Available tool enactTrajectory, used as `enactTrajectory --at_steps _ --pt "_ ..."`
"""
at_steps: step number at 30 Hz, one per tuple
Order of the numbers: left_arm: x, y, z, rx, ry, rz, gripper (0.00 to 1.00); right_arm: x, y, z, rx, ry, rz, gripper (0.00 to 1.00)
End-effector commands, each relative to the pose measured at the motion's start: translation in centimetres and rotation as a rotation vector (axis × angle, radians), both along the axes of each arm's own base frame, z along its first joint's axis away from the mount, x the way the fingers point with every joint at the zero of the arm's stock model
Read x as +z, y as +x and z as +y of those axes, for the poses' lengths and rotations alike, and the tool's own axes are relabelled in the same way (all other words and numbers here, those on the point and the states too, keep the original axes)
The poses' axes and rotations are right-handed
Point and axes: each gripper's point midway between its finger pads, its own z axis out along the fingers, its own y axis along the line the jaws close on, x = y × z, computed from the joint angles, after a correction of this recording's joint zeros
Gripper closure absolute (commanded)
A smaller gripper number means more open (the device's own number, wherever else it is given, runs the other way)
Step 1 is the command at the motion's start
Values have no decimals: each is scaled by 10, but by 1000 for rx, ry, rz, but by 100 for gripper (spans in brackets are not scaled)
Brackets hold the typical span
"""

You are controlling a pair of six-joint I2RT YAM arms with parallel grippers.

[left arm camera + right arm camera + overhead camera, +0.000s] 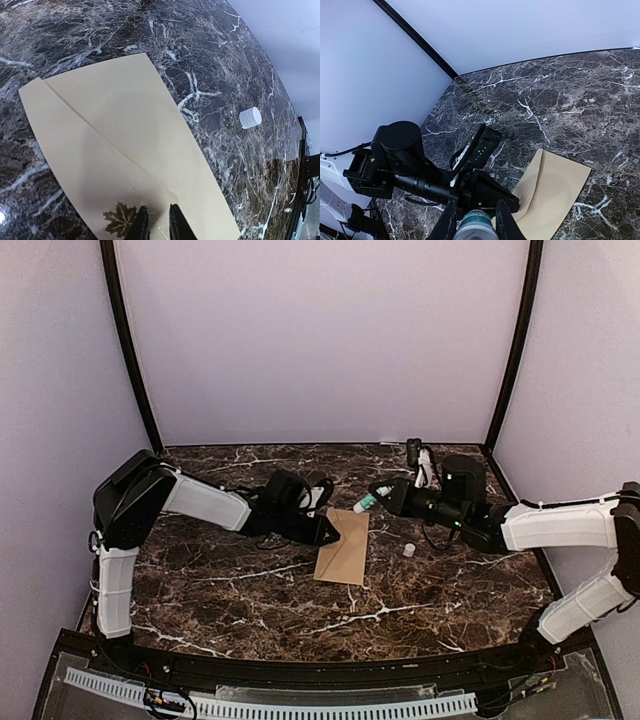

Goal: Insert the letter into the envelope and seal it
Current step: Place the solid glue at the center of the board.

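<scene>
You are sealing: your left gripper [156, 223] is at the flat tan-brown paper envelope [125, 125]; your right gripper [475, 220], squeezing a white green-tipped tube [476, 227], must next lower it onto the flap ahead.

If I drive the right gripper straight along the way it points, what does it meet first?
Probably the left gripper, which sits directly ahead at the envelope's left edge; the tube in the right gripper would touch first. Depth is hard to judge.
</scene>
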Motion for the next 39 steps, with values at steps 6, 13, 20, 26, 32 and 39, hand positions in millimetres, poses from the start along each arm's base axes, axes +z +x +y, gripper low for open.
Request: enactTrajectory --at_steps 6,13,20,26,32,39 --pt "-4 -3 -18 -41 -23 11 85 0 6 -6 -40 23 -12 100" --pt "-36 -15 -1 -36 60 67 86 -10 8 -14 -58 15 25 100" --pt "-48 -20 10 -22 112 84 87 -31 3 -34 -60 -26 154 100" --pt "-55 -23 24 -14 173 68 88 -49 -20 -57 27 -101 355 100" --pt "-55 -29 33 -24 198 60 88 -51 -60 -58 207 -132 541 100" --pt "-48 -31 32 -39 182 53 88 -75 -90 -51 333 -147 761 100"
